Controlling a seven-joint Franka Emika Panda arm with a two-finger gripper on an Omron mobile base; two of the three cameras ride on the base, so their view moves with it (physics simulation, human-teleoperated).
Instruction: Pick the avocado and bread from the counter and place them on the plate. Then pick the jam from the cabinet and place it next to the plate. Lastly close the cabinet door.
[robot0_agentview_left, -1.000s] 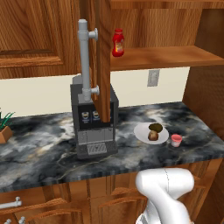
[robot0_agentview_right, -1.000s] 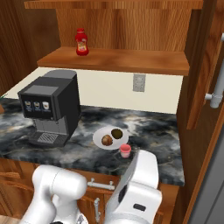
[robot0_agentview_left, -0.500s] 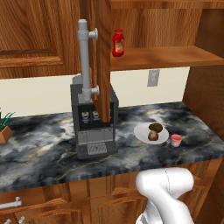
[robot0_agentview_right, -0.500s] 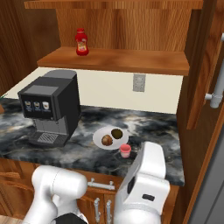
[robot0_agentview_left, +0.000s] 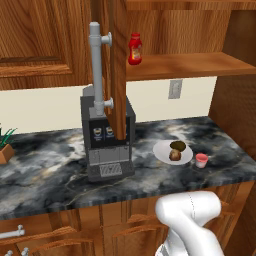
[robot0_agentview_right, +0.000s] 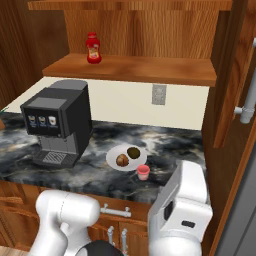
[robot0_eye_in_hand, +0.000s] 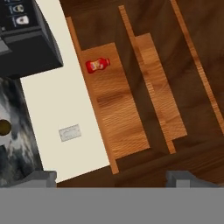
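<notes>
Cabinet door (robot0_agentview_left: 118, 65): left base view, it stands open edge-on before the coffee machine (robot0_agentview_left: 107, 142); the jam (robot0_agentview_left: 201, 160) sits just right of the plate (robot0_agentview_left: 162, 151). Right base view: avocado (robot0_agentview_right: 133, 152) and bread (robot0_agentview_right: 122, 160) rest on the plate. Hand view: my pincer (robot0_eye_in_hand: 111, 178) gapes wide, empty, facing the shelf with a red bottle (robot0_eye_in_hand: 97, 65).

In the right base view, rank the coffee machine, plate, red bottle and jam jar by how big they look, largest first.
1. coffee machine, by far the largest.
2. plate, a flat white disc.
3. red bottle on the cabinet shelf; it stands farther from the camera, so its real size against the jam is unsure.
4. jam, looking much smaller than the bottle.
</notes>
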